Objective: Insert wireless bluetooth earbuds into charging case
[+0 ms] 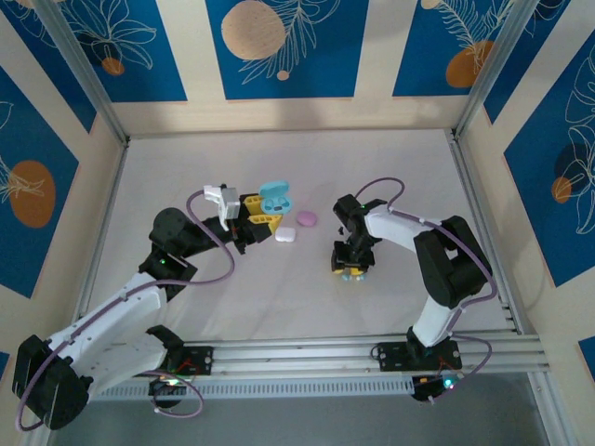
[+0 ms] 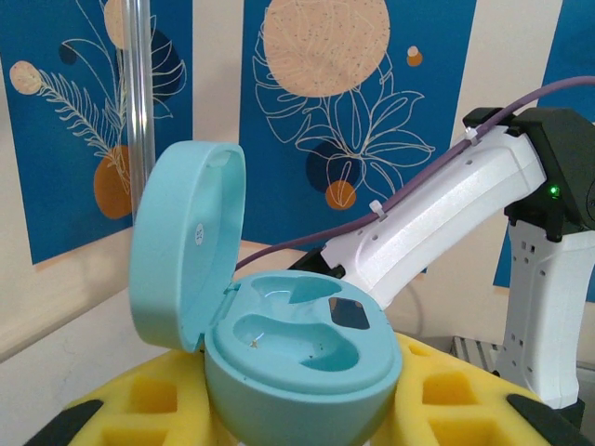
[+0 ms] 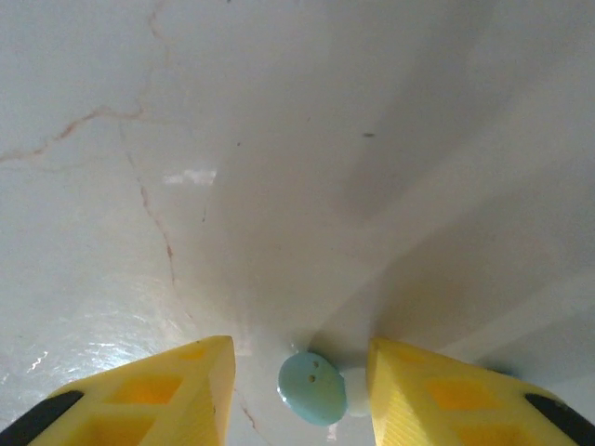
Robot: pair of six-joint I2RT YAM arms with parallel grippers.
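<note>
High above the pale counter [image 1: 279,297], my left gripper [image 2: 297,409] is clamped on the open cyan plastic clamshell charging case [image 2: 297,358], with its lid tipped back and its sockets facing up. Below lie a white case [image 1: 285,234] and a pink case [image 1: 307,218]. Now the right gripper [image 3: 299,346]: it points down with its fingers apart, and a tiny glossy cyan earbud [image 3: 312,388] lies on the counter between them, touching neither.

Pale table [image 1: 279,297]: pink case [image 1: 307,218], white case [image 1: 285,235], cyan earbud [image 3: 312,388].
</note>
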